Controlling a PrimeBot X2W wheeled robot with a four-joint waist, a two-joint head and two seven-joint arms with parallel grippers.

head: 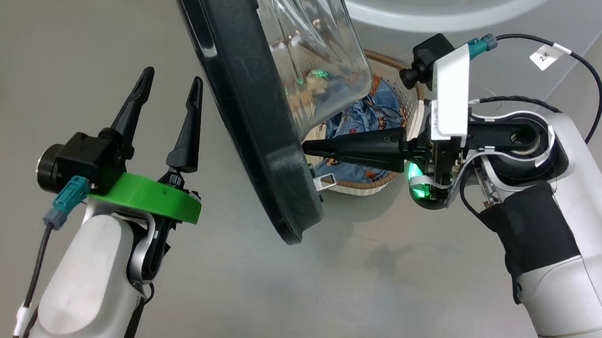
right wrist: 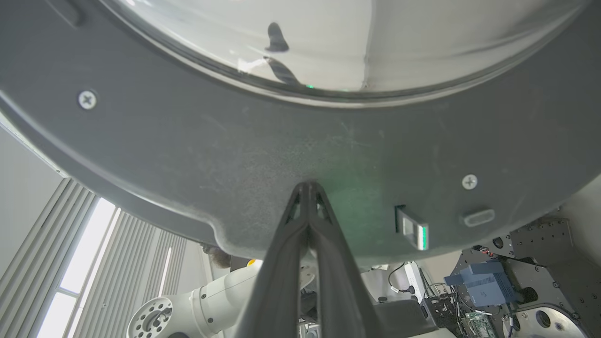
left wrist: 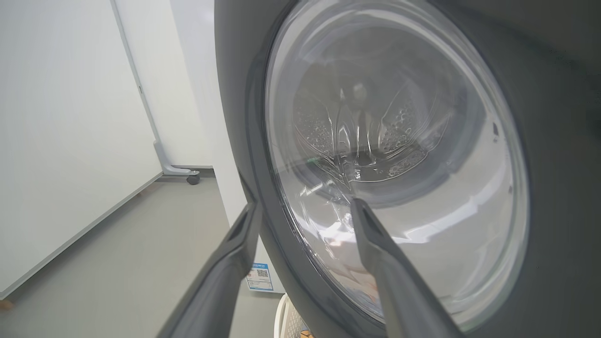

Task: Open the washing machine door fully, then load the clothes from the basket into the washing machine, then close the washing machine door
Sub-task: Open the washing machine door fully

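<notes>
Since the washing machine door (head: 261,133) stands only part open, edge-on from top ctr to lower ctr, the next move turns on which side gets pushed. Left fingers (head: 189,122), upper left, are spread wide & empty, just beside its glossy outer face. Right fingers (head: 335,147), ctr right, are pinched shut on nothing and point left w/ tips against the matte black inner rim, so I judge that arm better placed. Behind sit the perforated cream basket (head: 356,188) w/ soft blue clothes (head: 381,108), then the white washing machine (head: 409,20) at top.
</notes>
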